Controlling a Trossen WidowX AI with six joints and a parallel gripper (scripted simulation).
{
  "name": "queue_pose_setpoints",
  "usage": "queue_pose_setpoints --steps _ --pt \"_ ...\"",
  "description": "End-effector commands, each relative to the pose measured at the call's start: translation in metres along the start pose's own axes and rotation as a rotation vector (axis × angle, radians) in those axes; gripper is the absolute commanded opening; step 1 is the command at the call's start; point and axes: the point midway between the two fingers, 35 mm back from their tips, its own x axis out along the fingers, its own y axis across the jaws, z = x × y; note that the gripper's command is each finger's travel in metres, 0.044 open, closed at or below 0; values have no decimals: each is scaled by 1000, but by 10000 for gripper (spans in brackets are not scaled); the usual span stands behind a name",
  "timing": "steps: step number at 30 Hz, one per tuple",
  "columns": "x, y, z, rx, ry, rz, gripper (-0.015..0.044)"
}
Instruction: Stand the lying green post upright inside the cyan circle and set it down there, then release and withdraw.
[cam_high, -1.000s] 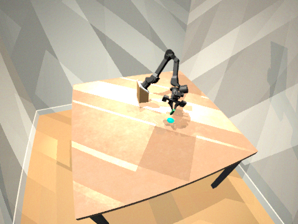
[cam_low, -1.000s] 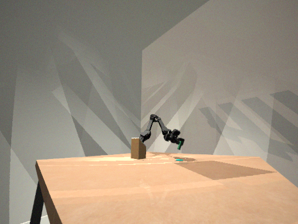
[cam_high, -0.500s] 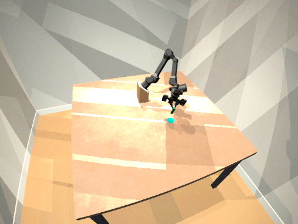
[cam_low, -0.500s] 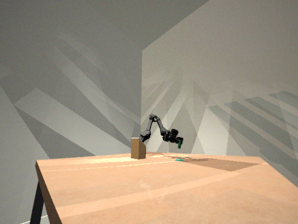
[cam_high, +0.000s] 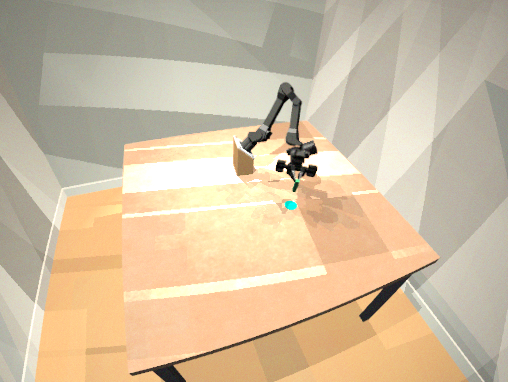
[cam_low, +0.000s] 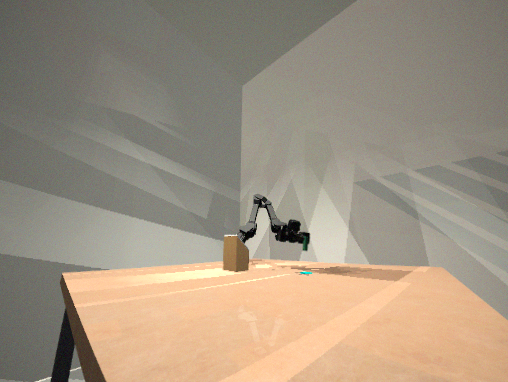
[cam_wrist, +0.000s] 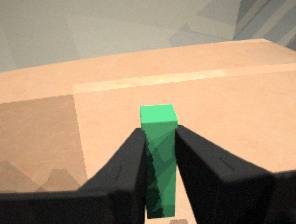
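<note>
Green post (cam_high: 295, 186) (cam_low: 305, 243) (cam_wrist: 161, 165): up in the air, pinched in the gripper and well clear of the wood; from the side it hangs close to upright, its lower end pointing down at the table.

Gripper (cam_high: 296, 180) (cam_low: 305, 237) (cam_wrist: 158, 134): closed on the green post, one dark finger pressed to each side of it; in the wrist view the post's bright end face shows just beyond the fingertips.

Cyan circle (cam_high: 290, 205) (cam_low: 305, 273): flat on the tabletop, nothing standing in it; the side view puts the post above it, with a gap between the two. Whether the post is centred over it, I can't tell.

Robot arm (cam_high: 273, 114) (cam_low: 256, 211): dark, bent in a high peak at the elbow, then coming down to a forearm; over in the side view the last stretch, with the gripper, reaches out nearly level.

Tan block (cam_high: 243, 160) (cam_low: 235, 253): upright on the table beside the arm's lower end, pale along its top edge, well apart from the circle.

Table (cam_high: 225, 320) (cam_low: 225, 325) (cam_wrist: 115, 115): wooden top crossed by pale stripes and darker patches, dark legs below.

Walls (cam_high: 400, 100) (cam_low: 390, 110) (cam_wrist: 110, 30): grey, broken up by angular lighter and darker shapes.
</note>
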Motion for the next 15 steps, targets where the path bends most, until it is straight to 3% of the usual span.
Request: queue_pose_setpoints --steps 1,15 --pt "-5 -2 2 28 -25 7 23" --pt "-12 -5 6 79 -70 22 23"
